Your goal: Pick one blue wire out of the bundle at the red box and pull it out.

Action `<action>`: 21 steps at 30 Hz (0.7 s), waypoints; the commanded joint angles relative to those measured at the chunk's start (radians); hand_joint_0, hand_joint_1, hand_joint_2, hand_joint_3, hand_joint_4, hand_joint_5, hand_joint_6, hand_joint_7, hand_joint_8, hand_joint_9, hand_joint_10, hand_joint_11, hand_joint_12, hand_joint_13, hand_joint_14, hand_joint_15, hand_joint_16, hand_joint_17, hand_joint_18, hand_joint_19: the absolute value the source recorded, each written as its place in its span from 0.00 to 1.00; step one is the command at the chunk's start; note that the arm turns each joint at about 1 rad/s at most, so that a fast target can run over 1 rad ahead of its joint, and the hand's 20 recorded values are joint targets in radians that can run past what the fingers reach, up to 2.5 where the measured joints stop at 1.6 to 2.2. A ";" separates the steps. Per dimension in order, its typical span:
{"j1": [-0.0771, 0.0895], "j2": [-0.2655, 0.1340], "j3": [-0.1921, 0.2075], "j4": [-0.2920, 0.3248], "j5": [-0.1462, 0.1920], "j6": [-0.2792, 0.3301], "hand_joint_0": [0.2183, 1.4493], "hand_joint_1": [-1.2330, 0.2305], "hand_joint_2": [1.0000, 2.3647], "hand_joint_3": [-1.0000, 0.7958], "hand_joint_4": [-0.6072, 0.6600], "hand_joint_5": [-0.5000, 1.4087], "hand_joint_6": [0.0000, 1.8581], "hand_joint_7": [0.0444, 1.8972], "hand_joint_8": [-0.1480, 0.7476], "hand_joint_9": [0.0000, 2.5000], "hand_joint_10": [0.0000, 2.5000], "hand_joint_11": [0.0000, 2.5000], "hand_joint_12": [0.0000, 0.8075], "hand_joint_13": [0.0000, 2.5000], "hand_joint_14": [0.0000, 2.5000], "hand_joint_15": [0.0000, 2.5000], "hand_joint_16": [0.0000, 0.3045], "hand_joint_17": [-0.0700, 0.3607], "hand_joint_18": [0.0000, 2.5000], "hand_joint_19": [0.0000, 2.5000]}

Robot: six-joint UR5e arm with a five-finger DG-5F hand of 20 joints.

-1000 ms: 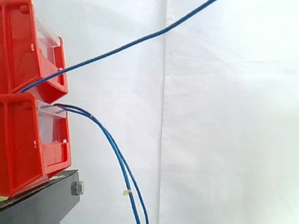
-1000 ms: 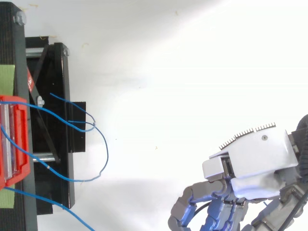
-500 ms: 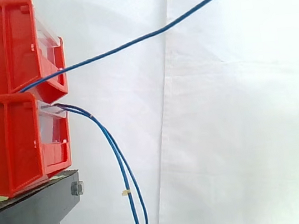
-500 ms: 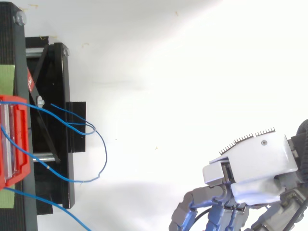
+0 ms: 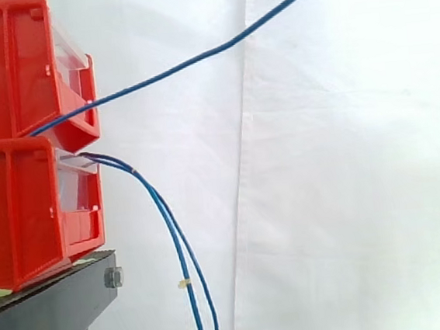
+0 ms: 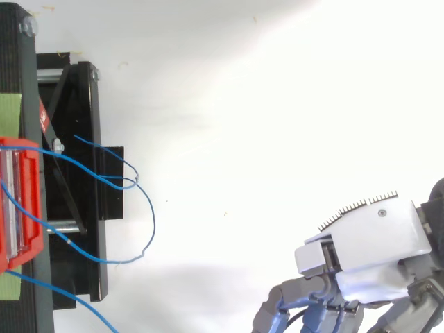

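Two stacked red bins (image 5: pixel 16 153) stand on a black stand (image 5: pixel 47 314). One blue wire (image 5: pixel 194 60) runs taut from between the bins up to the top right. Two more blue wires (image 5: pixel 176 239) hang down from the lower bin. From above, the red bin (image 6: pixel 21 201) sits at the left, with loose blue wire loops (image 6: pixel 142 229) over the stand, and the taut wire (image 6: pixel 76 300) leaves across the bottom edge. My hand (image 6: pixel 368 243) is at the bottom right, far from the bins. Its fingers (image 6: pixel 277 316) curl down past the picture's edge, so the grip point is hidden.
The black stand's frame (image 6: pixel 83 104) and a green tape patch (image 6: pixel 10 111) lie at the left in the top view. A white curtain (image 5: pixel 348 199) hangs behind the wires. White floor lies between the stand and my hand.
My hand has drifted right and down in the top view, and its edge has left the side view's right border. The taut wire's far end has risen.
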 commanded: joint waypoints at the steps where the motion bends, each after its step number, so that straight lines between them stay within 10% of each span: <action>1: 0.001 0.000 0.000 0.000 -0.004 0.008 0.15 0.26 0.00 0.28 0.69 0.16 0.46 0.37 0.59 0.28 0.00 0.10 0.59 0.33 0.00 0.14 0.21 0.49 0.36 0.14; 21: 0.001 0.000 0.000 -0.002 -0.006 0.009 0.36 0.18 0.00 0.29 0.63 0.14 0.46 0.36 0.49 0.21 0.00 0.09 0.51 0.28 0.00 0.12 0.17 0.43 0.29 0.10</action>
